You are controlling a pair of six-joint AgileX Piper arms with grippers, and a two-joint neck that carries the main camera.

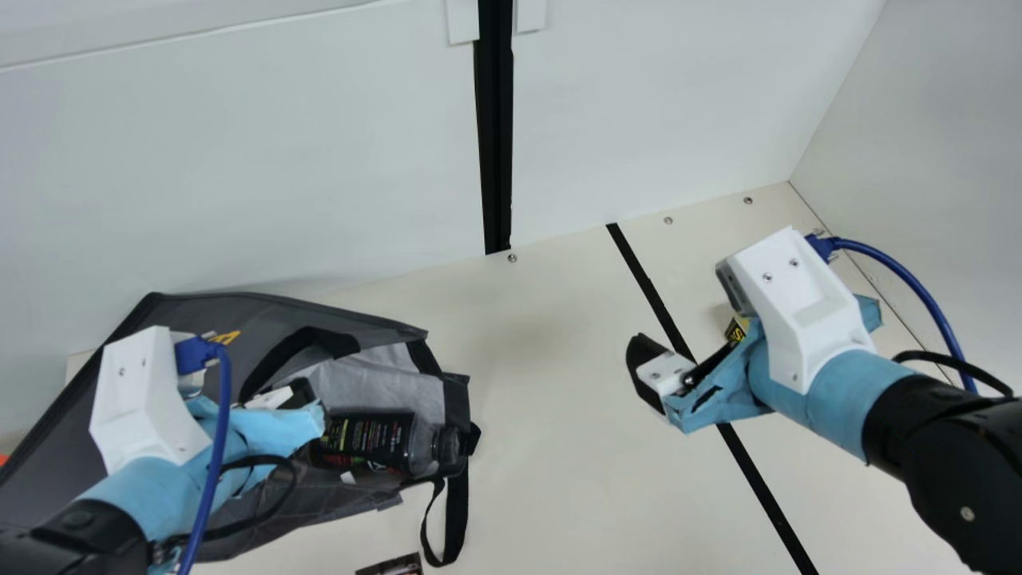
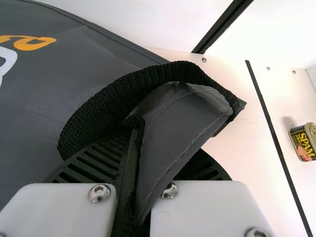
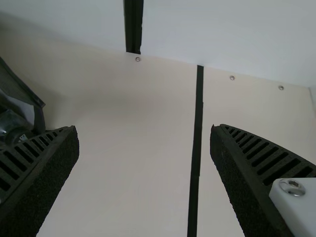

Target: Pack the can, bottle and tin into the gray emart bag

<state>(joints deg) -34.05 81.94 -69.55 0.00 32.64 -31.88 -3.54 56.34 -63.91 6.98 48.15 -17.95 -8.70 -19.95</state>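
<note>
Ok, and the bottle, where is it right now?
In the main view's left half, the bottle lies on its side in the mouth of the gray bag, neck toward the view's right, just above a hanging black strap.

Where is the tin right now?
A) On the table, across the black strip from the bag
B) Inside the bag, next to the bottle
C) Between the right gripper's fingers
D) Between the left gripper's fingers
A: the left wrist view shows the tin on the table, with the black strip between it and the gray bag.
</note>
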